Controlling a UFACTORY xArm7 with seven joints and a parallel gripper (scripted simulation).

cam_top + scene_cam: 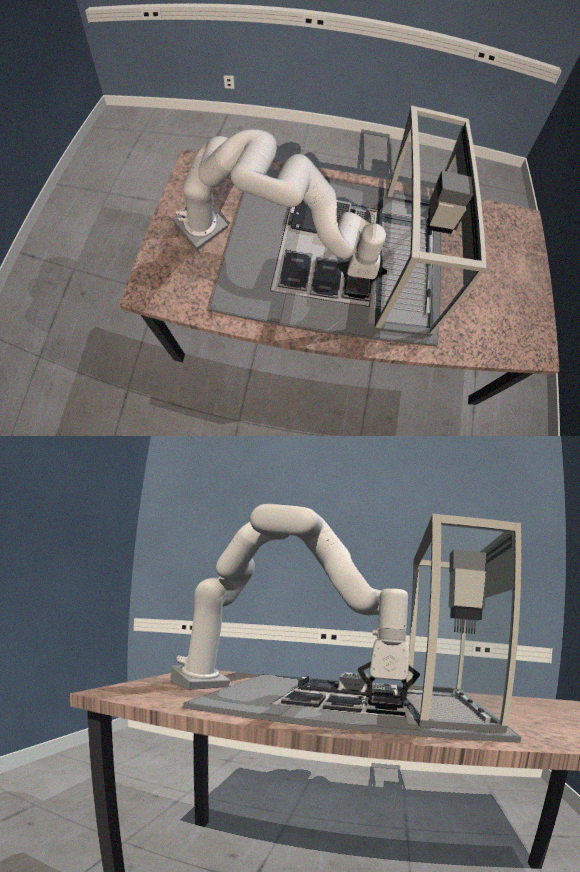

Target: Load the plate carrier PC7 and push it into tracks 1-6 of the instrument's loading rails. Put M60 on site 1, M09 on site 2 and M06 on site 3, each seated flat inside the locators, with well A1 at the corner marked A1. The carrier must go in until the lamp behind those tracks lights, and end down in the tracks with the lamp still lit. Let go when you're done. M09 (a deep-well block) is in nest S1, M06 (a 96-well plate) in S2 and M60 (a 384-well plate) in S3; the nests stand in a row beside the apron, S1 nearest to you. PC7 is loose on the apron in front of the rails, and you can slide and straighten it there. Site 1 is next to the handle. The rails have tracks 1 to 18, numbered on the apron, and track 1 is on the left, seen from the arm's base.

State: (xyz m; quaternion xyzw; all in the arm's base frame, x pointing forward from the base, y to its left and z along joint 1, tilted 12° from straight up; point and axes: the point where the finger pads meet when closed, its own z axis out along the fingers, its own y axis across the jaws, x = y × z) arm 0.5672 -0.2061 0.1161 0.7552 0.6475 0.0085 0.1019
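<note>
My gripper (386, 692) hangs straight down over the nest nearest the rails, the last in a row of three. It is shut on a dark plate, M60 (385, 688), which sits low at that nest. In the top view the gripper body (364, 265) hides the fingers and most of the plate (357, 286). The other two nests (295, 270) (325, 275) each hold a dark plate. The carrier PC7 (306, 220) lies on the apron beyond the nests, largely hidden by my forearm. It also shows in the side view (325, 684).
The instrument's tall open frame (440, 220) stands just right of the gripper over the ribbed loading rails (402, 270). A pipetting head (467, 586) hangs inside it. The frame's near post (430, 621) is close to my wrist. My arm's base (200, 220) is at the table's left.
</note>
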